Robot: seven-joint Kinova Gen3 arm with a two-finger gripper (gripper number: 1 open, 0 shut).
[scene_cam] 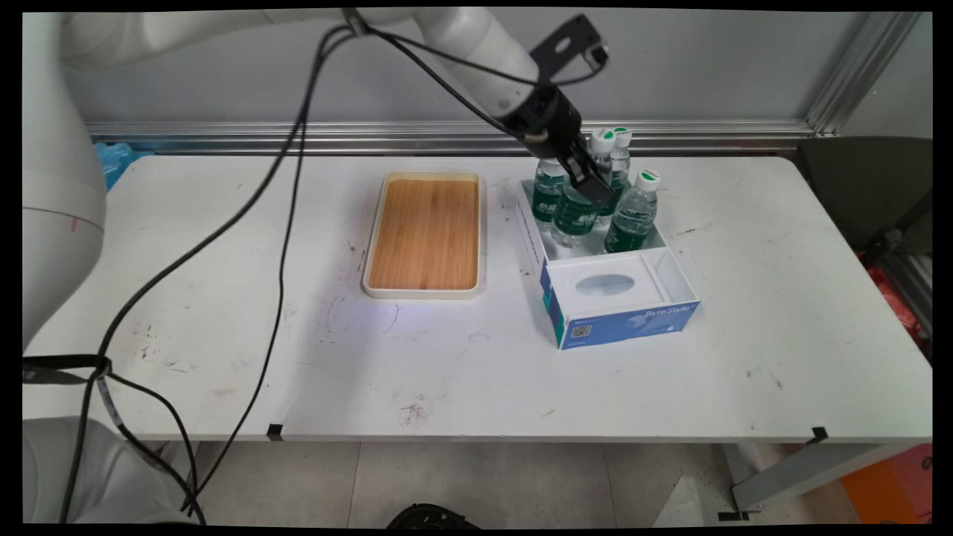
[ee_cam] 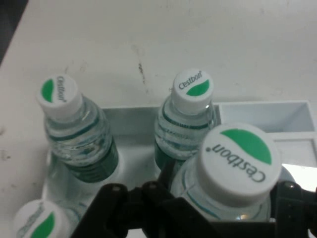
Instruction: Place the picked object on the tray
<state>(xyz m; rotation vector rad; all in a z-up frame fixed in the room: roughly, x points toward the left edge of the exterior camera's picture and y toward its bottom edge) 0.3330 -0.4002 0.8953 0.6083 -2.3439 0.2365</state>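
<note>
Gripper (scene_cam: 593,187) is reaching down into the bottle compartment of the white box (scene_cam: 674,262) and sitting around the front-left Cestbon water bottle (scene_cam: 575,216). In the hand view that bottle's white cap with the green leaf (ee_cam: 240,163) is showing between the black linkage arms, neck low in the gap. Fingers look spread either side of the neck, but whether they are pressing on it or only bracketing it I cannot tell; the contact points are out of sight.

Judging the grasp: the hand is coming in tilted from the upper left, so closing squarely on the neck just under the cap, clear of the neighbours, looks like the thing to get right. Bottles are packed close, so a finger clipping the next bottle is the likely fault.

Three more Cestbon bottles are standing upright in the same compartment: one behind-left (scene_cam: 549,190), one at the back (scene_cam: 618,160), one front-right (scene_cam: 634,212). All are capped, with green labels.

Box is sitting on the right half of the white table (scene_cam: 223,357), toward the far edge. Its near part is a white insert with an oval recess facing up, and the blue ByteStyle print is on the box's own outside.

Just left of the box, apart from it, a cream-rimmed tray with a wooden base (scene_cam: 424,234) is lying flat with nothing on it, about mid-table.
</note>
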